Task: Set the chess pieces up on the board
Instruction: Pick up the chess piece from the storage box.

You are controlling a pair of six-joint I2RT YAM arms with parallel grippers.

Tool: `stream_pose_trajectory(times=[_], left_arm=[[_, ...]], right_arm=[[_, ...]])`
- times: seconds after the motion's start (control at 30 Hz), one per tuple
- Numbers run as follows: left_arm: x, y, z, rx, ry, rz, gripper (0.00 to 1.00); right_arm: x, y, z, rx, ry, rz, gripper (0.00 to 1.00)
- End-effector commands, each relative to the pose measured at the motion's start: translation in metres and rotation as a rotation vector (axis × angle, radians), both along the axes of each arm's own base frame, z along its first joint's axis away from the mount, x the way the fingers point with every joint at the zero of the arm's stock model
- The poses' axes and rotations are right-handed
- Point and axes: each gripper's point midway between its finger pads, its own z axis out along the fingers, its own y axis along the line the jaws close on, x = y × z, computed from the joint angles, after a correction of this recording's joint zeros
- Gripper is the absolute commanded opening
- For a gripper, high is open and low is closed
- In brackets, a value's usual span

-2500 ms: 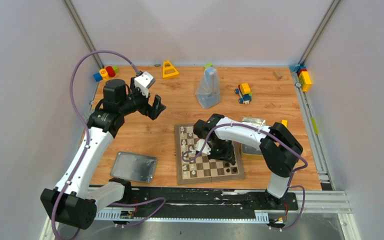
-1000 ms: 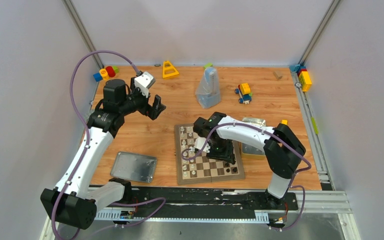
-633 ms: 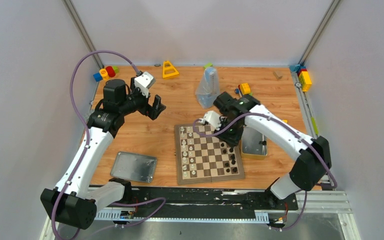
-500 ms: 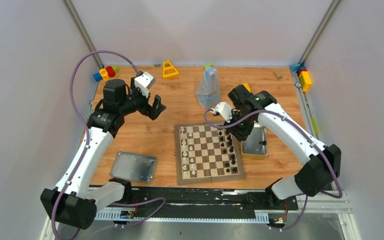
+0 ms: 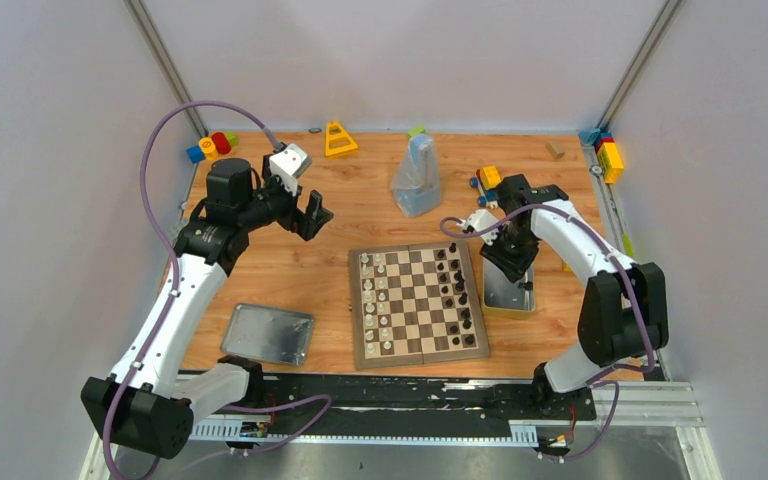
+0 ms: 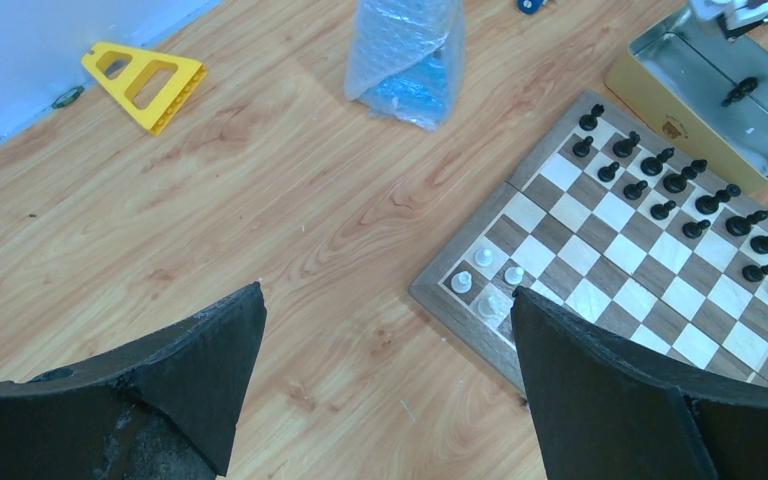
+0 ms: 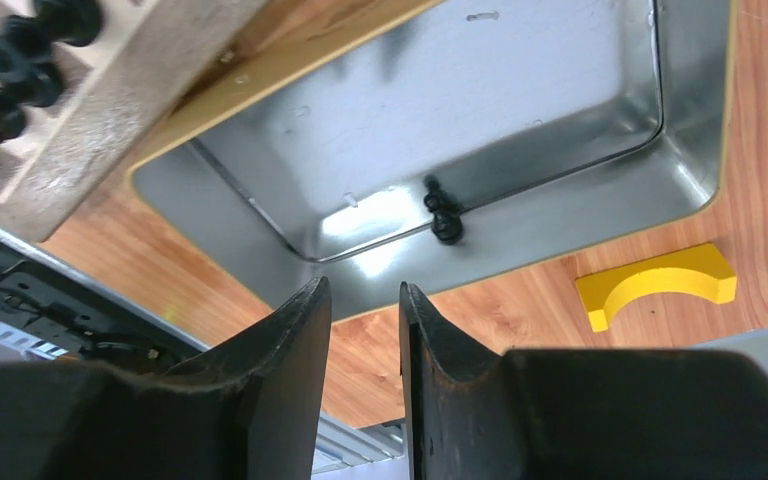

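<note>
The board lies at the table's middle. Cream-white chess pieces stand along its left side and black chess pieces along its right side. My right gripper hangs over the silver tin just right of the board. In the right wrist view its fingers stand a narrow gap apart with nothing between them. Below them one black piece lies in the tin. My left gripper is raised left of the board, wide open and empty.
The tin's lid lies front left. A bubble-wrap bag, a yellow triangle and a toy car sit behind the board. Toy blocks fill both back corners. A yellow arch block lies beside the tin.
My right arm has lifted off the board's right side and swung back and to the right, ending above the tin. The left arm has not moved.
</note>
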Motion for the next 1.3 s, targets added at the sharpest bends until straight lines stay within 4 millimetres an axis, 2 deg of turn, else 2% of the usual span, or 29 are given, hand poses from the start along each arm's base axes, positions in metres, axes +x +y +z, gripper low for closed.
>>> stream_pose_trajectory(times=[0.0, 0.23, 0.47, 1.0, 1.27], left_arm=[[0.003, -0.001, 0.019, -0.018, -0.065, -0.014, 1.00], [0.004, -0.001, 0.015, -0.012, -0.057, -0.011, 1.00], [0.005, -0.001, 0.013, -0.010, -0.053, -0.011, 1.00], [0.007, -0.001, 0.011, -0.009, -0.045, -0.011, 1.00], [0.007, -0.001, 0.011, -0.005, -0.045, -0.012, 1.00]], right_arm=[[0.021, -0.010, -0.019, -0.016, -0.031, 0.048, 0.32], [0.021, -0.019, -0.050, -0.068, 0.011, 0.078, 0.32], [0.019, -0.033, -0.067, -0.148, 0.034, 0.095, 0.32], [0.029, -0.037, -0.078, -0.177, 0.009, 0.117, 0.32], [0.025, -0.041, -0.085, -0.202, 0.029, 0.122, 0.25]])
